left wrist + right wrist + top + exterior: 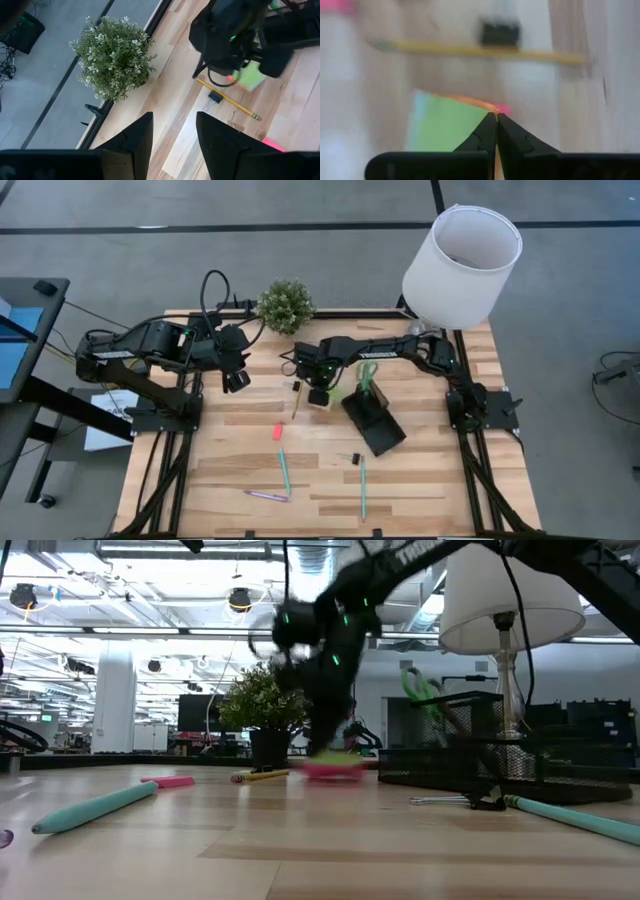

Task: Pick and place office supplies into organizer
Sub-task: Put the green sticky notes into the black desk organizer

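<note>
The lime-green sticky-note pad (445,125) lies just left of the black organizer (378,425), under my right gripper (496,116), whose fingers are shut at the pad's corner. Green-handled scissors (367,373) stand in the organizer's far end. Flat on the table lie a wooden pencil (296,402) with a black clip (296,386) beside it, a pink eraser (278,431), two teal pens (284,470) (363,485), a purple pen (265,496) and another clip (354,458). My left gripper (174,127) hangs open above the table's far left part, holding nothing. My right gripper has its two fingertips shut together at one corner of the pad (489,109), where a pink-orange edge shows. The fingers come steeply from above. Whether they hold the whole pad or only a few sheets, and whether the pad is clear of the table, I cannot tell.
A small potted plant (286,305) stands at the far edge, between the arms. A lamp with a white shade (462,265) rises at the far right corner. Bare wood lies along the near edge, beyond the pens.
</note>
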Tool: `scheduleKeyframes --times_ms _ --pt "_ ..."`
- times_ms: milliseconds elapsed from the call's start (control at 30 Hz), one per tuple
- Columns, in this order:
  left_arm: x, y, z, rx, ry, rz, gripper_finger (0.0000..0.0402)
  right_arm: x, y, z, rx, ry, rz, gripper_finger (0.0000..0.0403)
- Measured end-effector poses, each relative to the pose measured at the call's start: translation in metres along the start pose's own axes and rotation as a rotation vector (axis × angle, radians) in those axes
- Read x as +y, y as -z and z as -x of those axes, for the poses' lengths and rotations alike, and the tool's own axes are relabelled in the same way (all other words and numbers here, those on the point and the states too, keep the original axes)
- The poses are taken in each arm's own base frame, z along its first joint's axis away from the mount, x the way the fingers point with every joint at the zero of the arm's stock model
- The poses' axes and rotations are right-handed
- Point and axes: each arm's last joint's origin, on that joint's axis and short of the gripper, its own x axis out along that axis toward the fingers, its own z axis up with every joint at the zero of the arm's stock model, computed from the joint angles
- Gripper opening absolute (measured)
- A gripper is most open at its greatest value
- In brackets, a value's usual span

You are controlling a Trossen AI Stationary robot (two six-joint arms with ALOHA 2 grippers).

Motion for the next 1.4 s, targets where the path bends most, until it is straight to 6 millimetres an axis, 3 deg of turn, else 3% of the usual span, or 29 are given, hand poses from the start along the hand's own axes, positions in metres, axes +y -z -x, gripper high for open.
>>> scheduleKeyframes --times_ms 267,400,600,700,900,1133,1233,1400 --pt "0.0 0.0 0.0 -0.005 -0.015 -0.001 0.0143 0.07 -0.03 0.079 -0.199 -0.03 0.094 0.0001" --pt "0.0 0.0 0.0 -0.006 -0.019 -0.001 0.0143 0.096 -0.018 0.117 -0.166 -0.053 0.01 0.0001" --pt "0.001 0.0 0.0 -0.007 -0.021 0.004 0.0143 0.114 0.03 0.147 0.163 0.067 -0.287 0.0001" --pt "0.001 0.0 0.0 -0.009 -0.025 0.04 0.0143 0.121 0.046 0.158 0.235 0.148 -0.389 0.0" --pt "0.001 0.0 0.0 -0.003 -0.021 0.085 0.0143 0.124 0.075 0.177 0.189 0.235 -0.545 0.0" --pt "0.002 0.003 0.0 0.014 -0.037 0.063 0.0143 0.108 0.143 0.229 0.037 0.287 -0.79 0.0" --pt "0.002 0.002 0.0 0.013 -0.036 0.072 0.0143 0.11 0.17 0.228 -0.048 0.244 -0.951 0.0" --pt "0.001 0.001 0.0 0.002 -0.036 0.114 0.0143 0.132 0.19 0.175 -0.052 0.162 -1.054 0.0"
